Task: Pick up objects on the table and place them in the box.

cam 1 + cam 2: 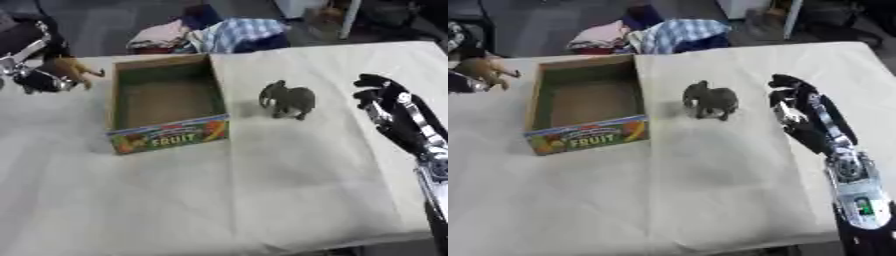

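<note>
Box [166, 100] my landmark, on table [262, 200], left of centre. Elephant figure [289, 99] stands on table just right of box, apart from it. My right hand [798, 112] farther right of elephant. My left hand [39, 75] left of box, holding small animal figure [74, 70]. Clothes pile [210, 35] behind box, beyond table edge.

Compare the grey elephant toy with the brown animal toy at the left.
The grey plastic elephant toy stands free on the white cloth to the right of the FRUIT cardboard box; the small tan-brown animal toy is held by the left robot hand to the left of the box. The elephant is dark grey and bulkier; the brown toy is lighter and slimmer. The right robot hand is apart from the elephant. Both are animal figures outside the box.
</note>
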### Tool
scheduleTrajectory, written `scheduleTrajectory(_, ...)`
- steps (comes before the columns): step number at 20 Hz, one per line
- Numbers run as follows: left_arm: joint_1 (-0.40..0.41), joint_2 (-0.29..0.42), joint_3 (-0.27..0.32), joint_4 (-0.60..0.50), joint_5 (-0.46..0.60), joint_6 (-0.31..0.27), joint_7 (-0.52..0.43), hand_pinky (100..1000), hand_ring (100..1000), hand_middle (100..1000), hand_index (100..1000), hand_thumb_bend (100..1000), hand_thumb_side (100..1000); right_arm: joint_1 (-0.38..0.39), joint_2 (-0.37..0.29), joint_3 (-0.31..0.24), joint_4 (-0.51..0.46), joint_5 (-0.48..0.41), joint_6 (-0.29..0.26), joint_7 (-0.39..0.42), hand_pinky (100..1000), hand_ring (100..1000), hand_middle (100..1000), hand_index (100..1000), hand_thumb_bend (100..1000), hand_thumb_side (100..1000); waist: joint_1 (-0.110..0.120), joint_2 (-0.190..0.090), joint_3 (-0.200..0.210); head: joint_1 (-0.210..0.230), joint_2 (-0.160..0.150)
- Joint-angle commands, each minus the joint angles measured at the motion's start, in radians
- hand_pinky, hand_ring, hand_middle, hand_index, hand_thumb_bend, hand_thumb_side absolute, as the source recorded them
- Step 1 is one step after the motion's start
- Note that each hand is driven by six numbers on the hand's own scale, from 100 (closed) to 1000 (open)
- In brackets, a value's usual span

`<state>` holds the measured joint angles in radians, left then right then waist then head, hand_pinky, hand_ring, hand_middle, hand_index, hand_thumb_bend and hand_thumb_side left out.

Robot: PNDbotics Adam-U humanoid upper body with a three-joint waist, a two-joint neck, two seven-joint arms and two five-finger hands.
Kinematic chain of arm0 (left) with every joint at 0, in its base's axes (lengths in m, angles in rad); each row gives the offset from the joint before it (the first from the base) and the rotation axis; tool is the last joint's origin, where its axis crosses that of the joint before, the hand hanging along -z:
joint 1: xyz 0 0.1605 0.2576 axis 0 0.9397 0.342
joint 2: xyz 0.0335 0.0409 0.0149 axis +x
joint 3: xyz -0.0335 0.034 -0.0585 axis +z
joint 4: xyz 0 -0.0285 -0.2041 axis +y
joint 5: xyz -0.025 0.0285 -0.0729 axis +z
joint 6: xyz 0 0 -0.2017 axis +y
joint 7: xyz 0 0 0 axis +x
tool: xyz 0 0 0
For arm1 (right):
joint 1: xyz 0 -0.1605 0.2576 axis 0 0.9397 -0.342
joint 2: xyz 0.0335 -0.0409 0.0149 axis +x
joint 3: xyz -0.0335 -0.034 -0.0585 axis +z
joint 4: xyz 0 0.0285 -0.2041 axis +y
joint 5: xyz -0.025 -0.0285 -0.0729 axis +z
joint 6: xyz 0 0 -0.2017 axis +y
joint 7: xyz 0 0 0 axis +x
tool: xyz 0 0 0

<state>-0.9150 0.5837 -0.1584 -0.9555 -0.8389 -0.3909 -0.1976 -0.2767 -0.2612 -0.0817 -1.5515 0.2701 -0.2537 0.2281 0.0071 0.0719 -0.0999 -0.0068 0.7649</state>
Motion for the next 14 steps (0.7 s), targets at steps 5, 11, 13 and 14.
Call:
scheduleTrajectory(5, -0.05, -0.113, -0.02, 0.029, -0.084, -0.014, 0.041, 642, 396, 329, 431, 439, 100, -0.03, 0.0, 0.021, -0.01, -0.014, -0.006, 0.024, 692, 764, 790, 905, 100, 716, -0.003, -0.003, -0.035, 0.031, 0.005)
scheduleTrajectory(11, -0.033, -0.191, -0.037, 0.091, -0.168, -0.049, 0.071, 656, 421, 354, 456, 455, 100, -0.035, 0.005, 0.025, -0.01, -0.017, -0.007, 0.031, 692, 764, 789, 904, 100, 717, -0.002, 0.007, -0.052, 0.041, 0.005)
scheduleTrajectory(13, -0.024, -0.202, -0.045, 0.106, -0.189, -0.063, 0.063, 668, 446, 380, 481, 470, 101, -0.034, 0.006, 0.025, -0.01, -0.018, -0.007, 0.032, 692, 764, 789, 904, 100, 717, -0.001, 0.008, -0.053, 0.041, 0.005)
scheduleTrajectory(14, -0.021, -0.204, -0.05, 0.112, -0.2, -0.072, 0.05, 675, 457, 392, 493, 475, 124, -0.034, 0.006, 0.025, -0.01, -0.018, -0.007, 0.032, 692, 764, 789, 904, 100, 717, -0.001, 0.008, -0.053, 0.04, 0.005)
